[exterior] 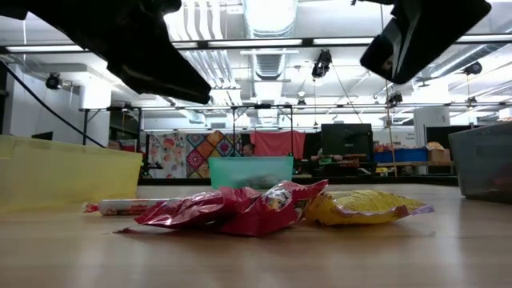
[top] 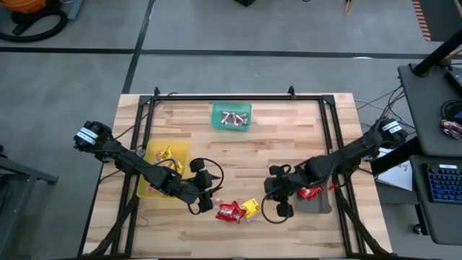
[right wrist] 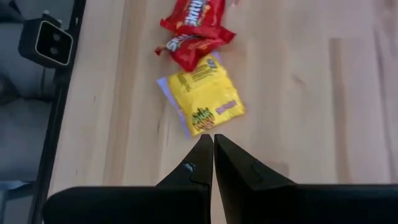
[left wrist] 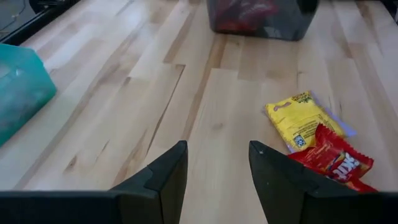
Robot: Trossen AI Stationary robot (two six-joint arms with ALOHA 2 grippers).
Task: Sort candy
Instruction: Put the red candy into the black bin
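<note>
Two shiny red packets (top: 229, 211) and a yellow packet with purple marks (top: 250, 208) lie flat on the table near its near edge, between my two grippers. The low view also shows a small pinkish roll (exterior: 128, 206) lying left of the red packets (exterior: 232, 208). My left gripper (left wrist: 217, 168) is open and hovers left of the pile (top: 209, 201). My right gripper (right wrist: 213, 142) is shut and hovers right of it (top: 280, 196), its tips just short of the yellow packet (right wrist: 205, 102). Both are raised off the table in the low view.
A yellow tray (top: 164, 170) with yellow packets sits under the left arm. A green tray (top: 231, 115) holding small rolls stands at the far edge. A grey tray (top: 314, 198) with a red packet sits under the right arm. Bare wood lies between them.
</note>
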